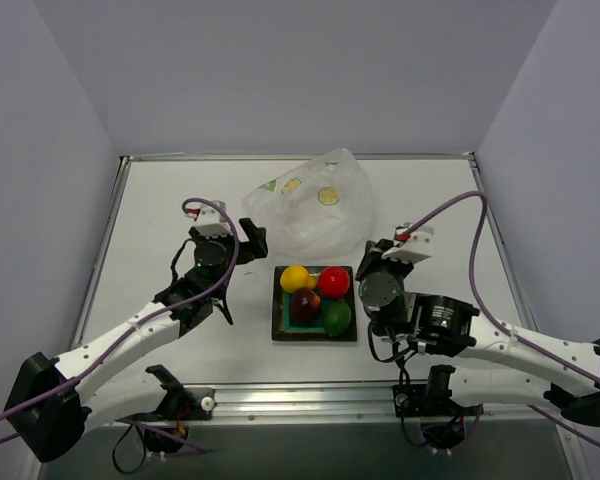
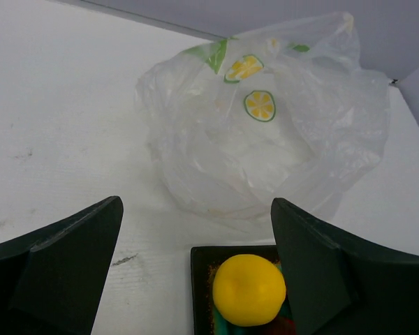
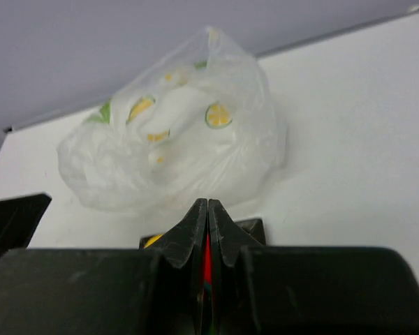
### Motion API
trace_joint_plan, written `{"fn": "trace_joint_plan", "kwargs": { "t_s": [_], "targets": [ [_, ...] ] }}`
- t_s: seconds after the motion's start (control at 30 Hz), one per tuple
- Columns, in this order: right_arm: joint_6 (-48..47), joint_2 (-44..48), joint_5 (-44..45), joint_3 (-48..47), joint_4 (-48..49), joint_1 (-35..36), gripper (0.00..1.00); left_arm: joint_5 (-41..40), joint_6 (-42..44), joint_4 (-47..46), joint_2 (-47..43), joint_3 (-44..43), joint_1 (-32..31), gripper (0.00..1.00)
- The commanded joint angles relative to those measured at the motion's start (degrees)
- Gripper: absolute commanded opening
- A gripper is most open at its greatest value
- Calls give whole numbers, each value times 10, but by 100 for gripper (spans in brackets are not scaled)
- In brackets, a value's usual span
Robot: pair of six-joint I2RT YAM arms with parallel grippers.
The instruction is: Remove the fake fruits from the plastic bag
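On plate (image 1: 278,325): all four fruits (image 1: 304,305), yellow, red, dark red, green. Bag (image 1: 315,210) at plate's 12 o'clock, slumped, no fruit showing through. Left gripper (image 2: 195,209) at 10 o'clock, jaws wide, empty. Right gripper (image 3: 208,213) at 3 o'clock, fingers pressed together, nothing held. Looks done; only retreat left.

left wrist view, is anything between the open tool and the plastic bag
Nothing visible does. Only white table surface lies between the left tool and the plastic bag. The plate holding the yellow fruit sits nearer the camera, short of the bag.
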State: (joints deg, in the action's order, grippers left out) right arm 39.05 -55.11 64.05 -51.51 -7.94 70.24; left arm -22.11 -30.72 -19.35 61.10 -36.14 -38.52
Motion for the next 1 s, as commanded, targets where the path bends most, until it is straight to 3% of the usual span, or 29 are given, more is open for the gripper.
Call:
{"fn": "trace_joint_plan", "kwargs": {
  "t_s": [0.0,0.03,0.1,0.2,0.23,0.27,0.3,0.5,0.67,0.87,0.97],
  "targets": [
    [-123,39,127,-62,-4,2,2,-17,-29,57,-56,-77,-2,86],
    [-135,52,128,-78,-2,-2,4,-9,-36,68,-64,-86,-4,94],
    [-157,62,114,-91,-1,-6,11,15,-45,78,-83,-103,-5,94],
    [-193,65,52,-105,13,-13,37,49,-69,105,-122,-125,-6,94],
    [-216,60,34,-102,25,-15,54,53,-69,120,-140,-135,-6,94],
    [-230,55,2,-96,49,-19,61,52,-64,161,-149,-148,-6,94],
    [-241,49,-11,-92,60,-22,75,50,-58,187,-156,-176,-6,94],
    [-331,22,-126,-71,155,-64,100,1,26,395,-229,-254,-5,94],
    [-299,52,-176,-70,166,-178,100,-45,115,448,-288,-263,-6,94],
    [-243,50,-286,-38,167,-294,100,-58,142,451,-295,-248,-5,94],
    [-222,27,-314,-26,177,-314,100,-48,139,445,-278,-242,-5,94]
  ]
}}
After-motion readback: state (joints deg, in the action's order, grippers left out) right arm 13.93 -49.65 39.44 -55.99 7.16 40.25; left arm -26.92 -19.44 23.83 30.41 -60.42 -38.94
